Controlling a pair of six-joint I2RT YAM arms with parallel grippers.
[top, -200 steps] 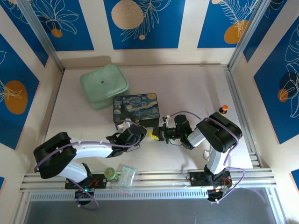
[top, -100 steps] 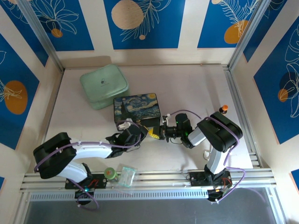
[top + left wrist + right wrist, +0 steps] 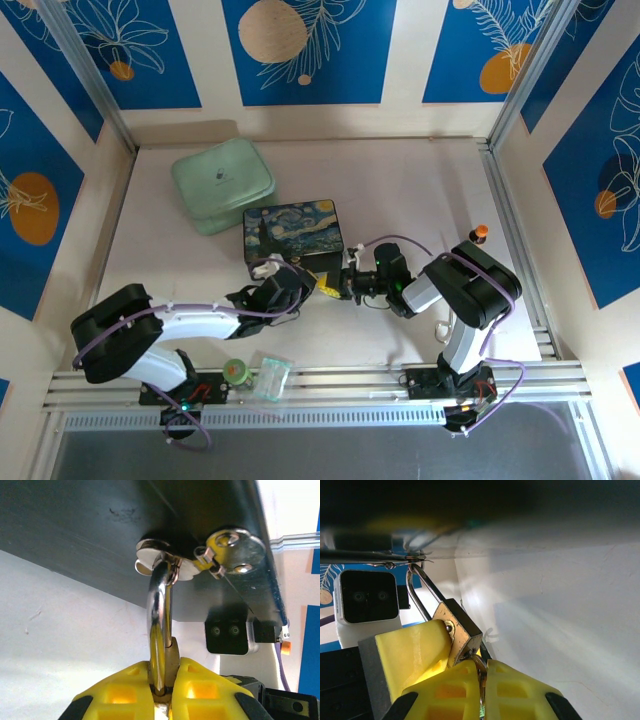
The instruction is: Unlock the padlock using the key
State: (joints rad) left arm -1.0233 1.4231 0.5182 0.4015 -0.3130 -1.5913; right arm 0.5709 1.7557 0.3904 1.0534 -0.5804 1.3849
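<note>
Walls [image 3: 300, 50]: cream panels with blue leaf-print rectangles close in the table on three sides.
Table [image 3: 420, 190]: plain white top, with a metal rail [image 3: 340, 377] along the near edge.
Left arm [image 3: 190, 320]: lies low from the near-left corner and reaches right toward the table's middle.
Right arm [image 3: 470, 285]: elbow folded above its base by the near-right corner, forearm pointing left. The wrist sits where it did a second ago; the rest is unmoved.
Painted box [image 3: 292, 230]: mid-table, its near side toward both grippers.
Left gripper [image 3: 166, 669]: yellow fingers clamped on the body of the padlock [image 3: 159, 615].
Right gripper [image 3: 481, 667]: yellow fingers pressed together on the key [image 3: 480, 666], facing the left gripper.
Padlock [image 3: 456, 626]: at the box's near side, brass body tilted, shackle threaded through the box's hasp [image 3: 165, 562].
Key: thin and silver, its tip at the padlock's lower end. Whether it is inserted cannot be told.
</note>
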